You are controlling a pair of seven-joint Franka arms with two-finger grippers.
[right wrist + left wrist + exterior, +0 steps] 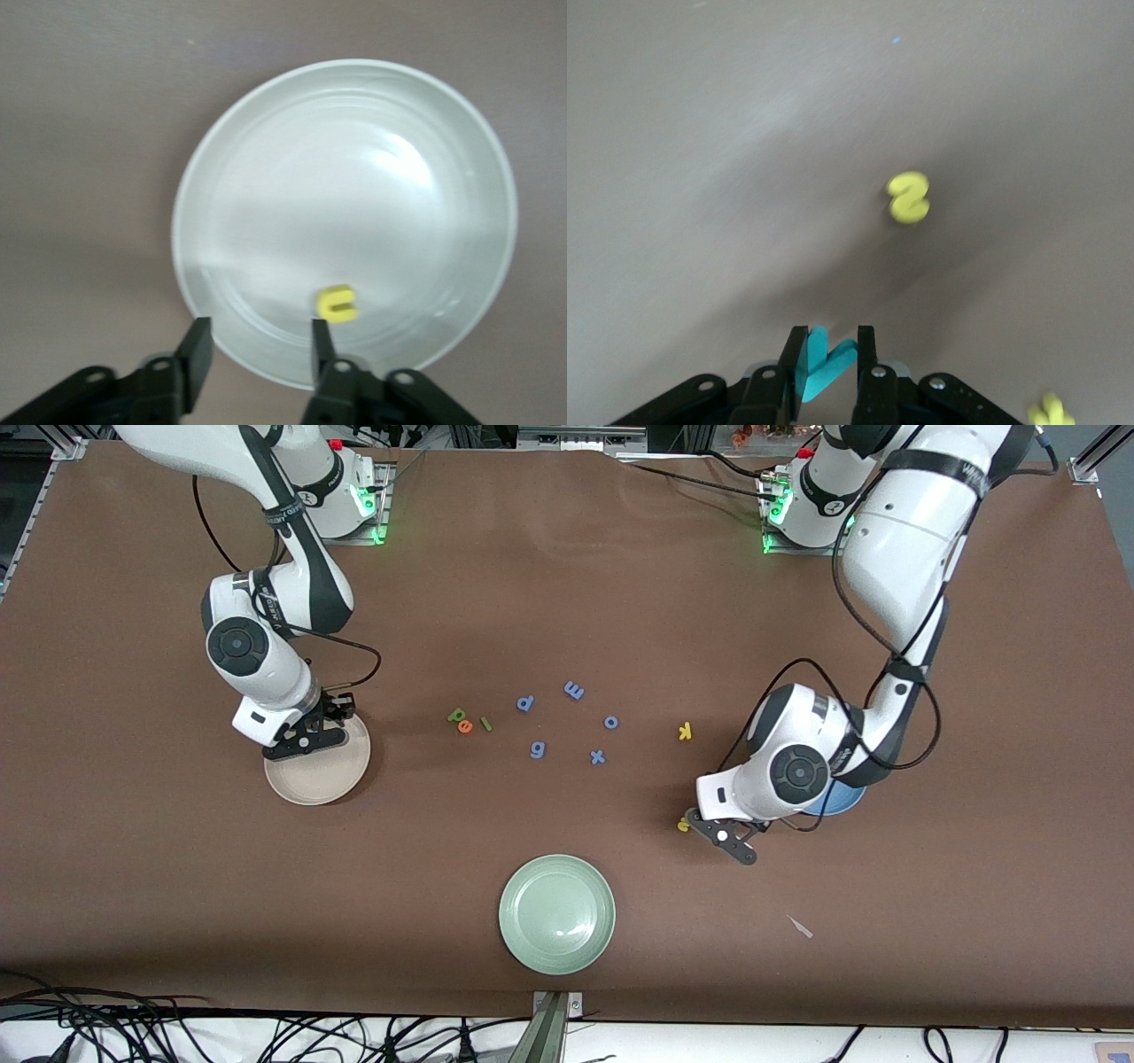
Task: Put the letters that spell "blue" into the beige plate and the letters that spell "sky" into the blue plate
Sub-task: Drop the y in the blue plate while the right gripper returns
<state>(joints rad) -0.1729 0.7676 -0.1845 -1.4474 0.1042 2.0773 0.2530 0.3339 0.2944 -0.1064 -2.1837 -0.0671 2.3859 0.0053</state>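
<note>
While the left gripper (pixel 830 365) is down at the table toward the left arm's end, its fingers are seen clenched on the teal y (pixel 824 361), which is pinched between the two pads with its arms projecting past the fingertips. The yellow s (pixel 909 197) lies on the brown table (pixel 567 584) just ahead of those fingers, apart from them; in the front view it is partly hidden beside the gripper. The yellow k (pixel 684 732) lies farther from the front camera, well apart from the s. The blue plate (pixel 843 801) is mostly covered by the left arm.

The right gripper (pixel 260 350) is held over the rim of the beige plate (pixel 266 159), its fingers released and parted with nothing between them. The yellow u (pixel 337 303) rests inside that plate, near the rim, just off one fingertip and not touched.

The green b (pixel 456 714), orange e (pixel 465 726) and green l (pixel 485 724) are clustered on the table between the two arms, the e touching the b. Five blue letters (pixel 567 722) are scattered beside them. The pale green plate (pixel 557 914) sits nearest the front camera.
</note>
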